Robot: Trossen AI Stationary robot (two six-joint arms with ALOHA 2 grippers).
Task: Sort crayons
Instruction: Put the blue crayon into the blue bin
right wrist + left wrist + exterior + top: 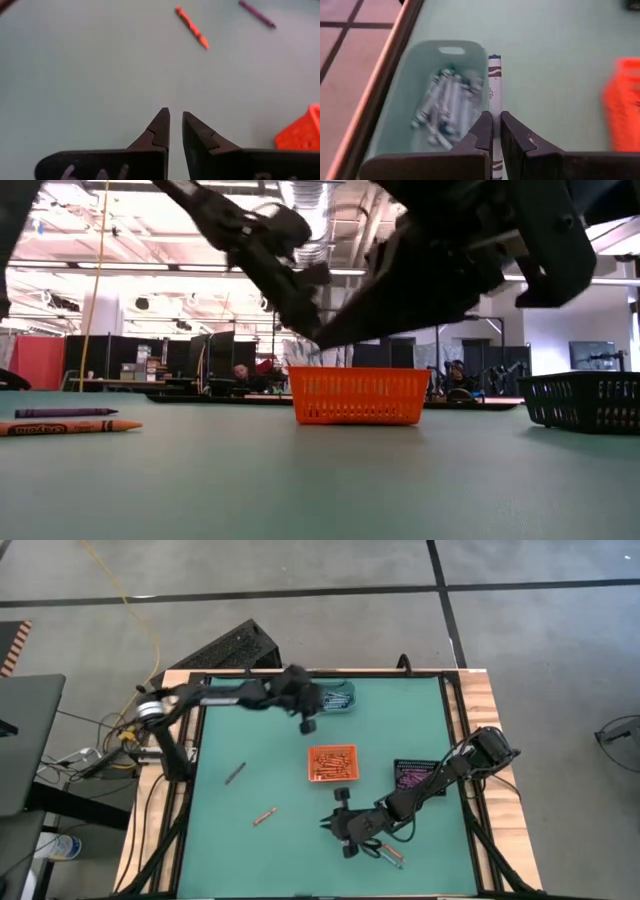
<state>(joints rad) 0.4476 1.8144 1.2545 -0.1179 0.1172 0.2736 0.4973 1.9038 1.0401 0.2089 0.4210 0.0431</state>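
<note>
My left gripper [306, 722] hangs above the mat by the far edge, just near of the teal tray [340, 697], and is shut on a blue-grey crayon [494, 80]. The tray [420, 100] holds several blue-grey crayons [445, 107]. My right gripper [332, 826] stands low over the mat's near middle, its fingers [161, 122] a narrow gap apart with nothing between them. An orange crayon [264, 816] and a dark purple crayon [235, 773] lie flat on the left half of the mat. Two more crayons lie beside my right arm. My left gripper pinches the blue-grey crayon's shaft [494, 107] between its two fingers. The crayon lies along the fingers, and its free end [494, 60] sticks out well past the tips. The fingers slant down from the table's left. The crayon is lifted clear, beside the teal tray's rim.
The orange tray [332, 762] full of orange crayons stands mid-table between both grippers. The black tray [412, 776] with purple crayons sits at the right, under my right arm. The mat's left half holds only the two loose crayons [70, 426].
</note>
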